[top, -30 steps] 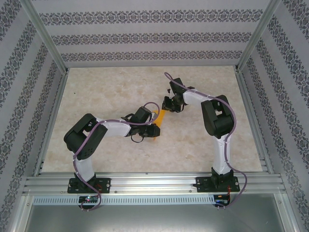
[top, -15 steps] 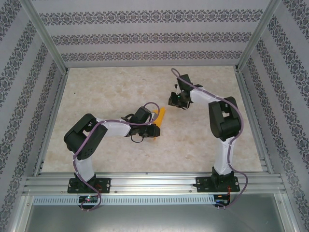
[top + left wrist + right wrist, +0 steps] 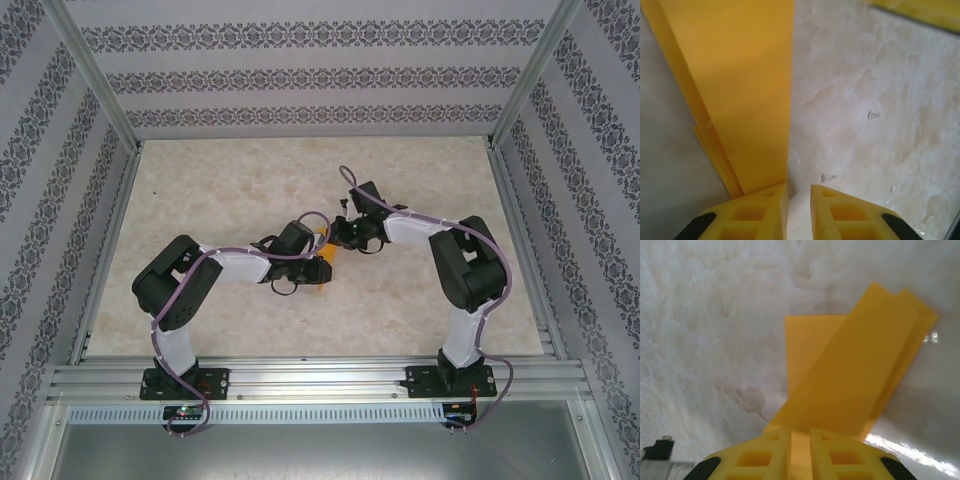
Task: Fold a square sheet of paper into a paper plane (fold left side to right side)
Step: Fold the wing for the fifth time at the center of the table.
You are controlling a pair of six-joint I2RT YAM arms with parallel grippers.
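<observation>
Midway across the surface (image 3: pixel 880 100), the paper plane (image 3: pixel 840 375) is lying as a narrow stack of orange layers, so the folding seems well along, with a left-to-right flap being worked now. The right gripper (image 3: pixel 800 432) is moving over the far end, with orange showing between its jaws. The left gripper (image 3: pixel 799 192) is sitting at the near end with jaws drawn almost together, though I cannot tell whether paper is caught there. The next move probably calls for carrying the flap rightward, edges aligned, while the near end is pinned.
</observation>
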